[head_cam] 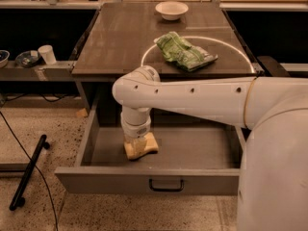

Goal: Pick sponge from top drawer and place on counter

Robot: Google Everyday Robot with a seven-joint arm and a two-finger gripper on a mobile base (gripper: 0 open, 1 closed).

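One gripper (136, 145) sits on the sponge (149, 146) in the open top drawer (202, 179), lower centre, prob. to grab it; now clenched.

Hand (136, 146) low, wrist (136, 125) seemingly vertical

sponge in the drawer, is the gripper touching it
Touching: the camera view shows the gripper sitting on the sponge inside the top drawer, no gap.

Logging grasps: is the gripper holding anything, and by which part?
Yes, the sponge: the gripper sits on the left part of the sponge inside the top drawer and grips it there.
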